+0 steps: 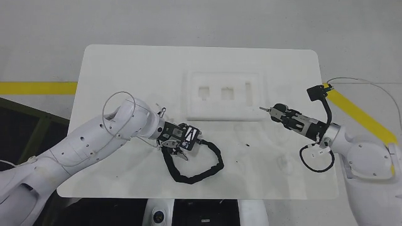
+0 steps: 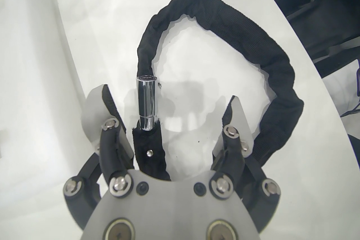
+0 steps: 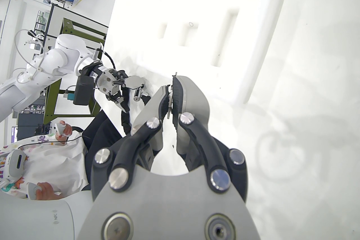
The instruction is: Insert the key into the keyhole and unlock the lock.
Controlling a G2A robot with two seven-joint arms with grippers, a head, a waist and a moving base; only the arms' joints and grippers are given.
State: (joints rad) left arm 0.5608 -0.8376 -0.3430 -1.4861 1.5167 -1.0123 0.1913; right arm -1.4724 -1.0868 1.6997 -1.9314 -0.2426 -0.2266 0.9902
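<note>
Right gripper (image 3: 170, 85) tight on the key (image 3: 168, 109); left gripper (image 2: 168, 92) wide around the lock barrel (image 2: 145, 103).

Black fabric-sleeved chain lock (image 2: 225, 27) looped on the table (image 1: 125, 69), chrome cylinder (image 2: 145, 103) end; thin key (image 3: 168, 111) in the right end effector (image 3: 170, 83).

No readable text on the lock (image 1: 210, 163) or table (image 1: 125, 69)

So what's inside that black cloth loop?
A shiny metal cylinder sticks out of the black sleeve. Whatever fills the rest is hidden by cloth.
</note>
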